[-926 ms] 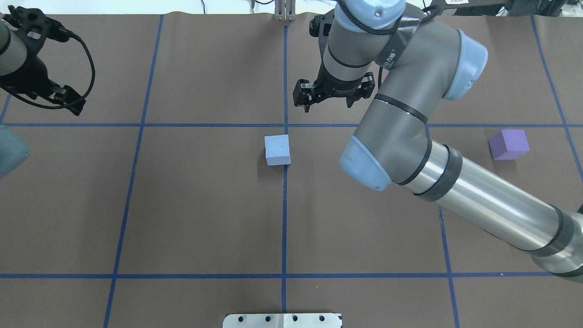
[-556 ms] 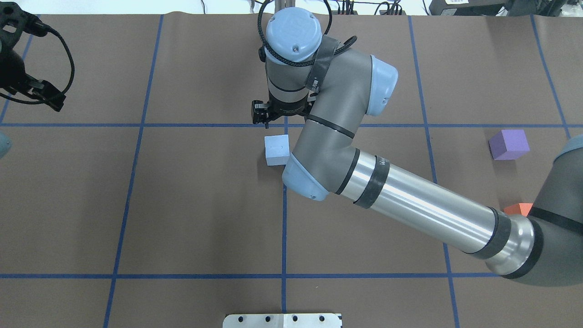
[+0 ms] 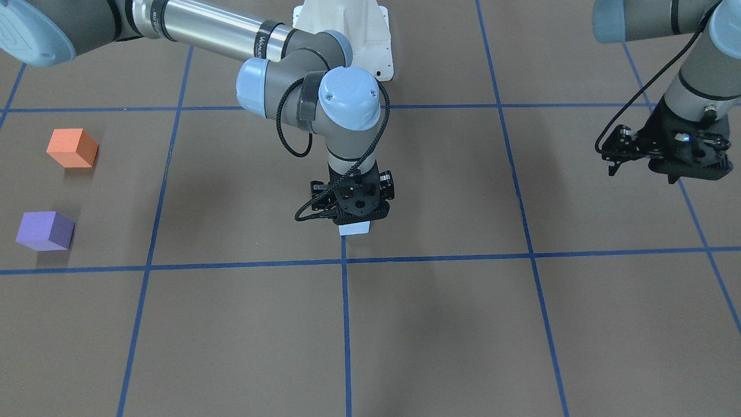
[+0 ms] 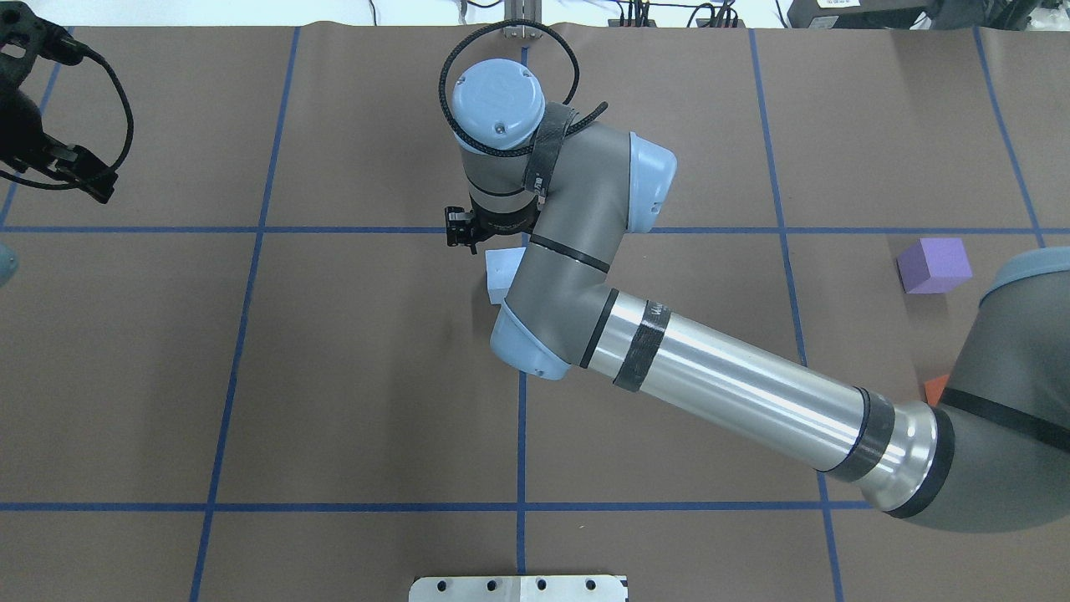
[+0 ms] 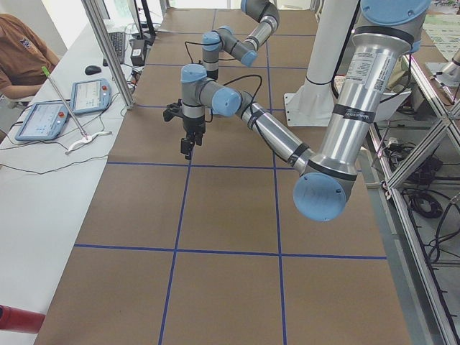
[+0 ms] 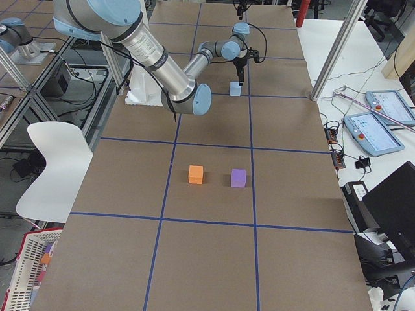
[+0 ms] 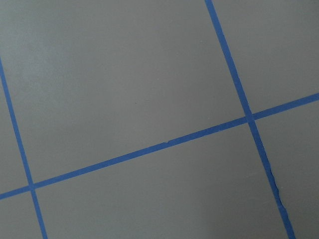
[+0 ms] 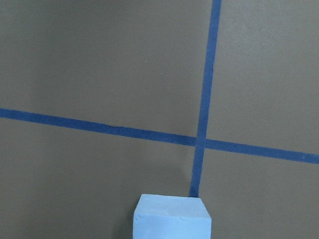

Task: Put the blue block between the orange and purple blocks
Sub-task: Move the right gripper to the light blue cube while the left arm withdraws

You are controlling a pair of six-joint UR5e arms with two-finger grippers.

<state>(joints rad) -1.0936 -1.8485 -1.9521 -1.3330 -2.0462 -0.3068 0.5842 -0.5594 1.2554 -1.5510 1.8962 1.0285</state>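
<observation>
The blue block (image 3: 354,229) sits on the brown surface (image 3: 463,324) near its middle, just on the robot's side of a crossing of blue tape lines (image 3: 440,255). In the right wrist view, one edge of the block (image 8: 172,219) meets the end of a tape line. It stands flat and square on the surface.

Directly over it hangs the right gripper (image 3: 354,209), pointing straight down, so that in the front-facing view only the near edge of the block shows below the black gripper body. From overhead, the right arm covers only a small part of the block (image 4: 497,273). The jaws are spread, and they do not touch the block.

The orange block (image 3: 72,147) and the purple block (image 3: 44,230) lie well apart from the blue one, towards the robot's right end of the surface. They lie side by side with a bare gap between them, the orange one closer to the robot's base.

The left gripper (image 3: 666,155) hangs above the surface far off on the robot's left side, over bare brown surface and tape lines. Its jaws are spread too.
</observation>
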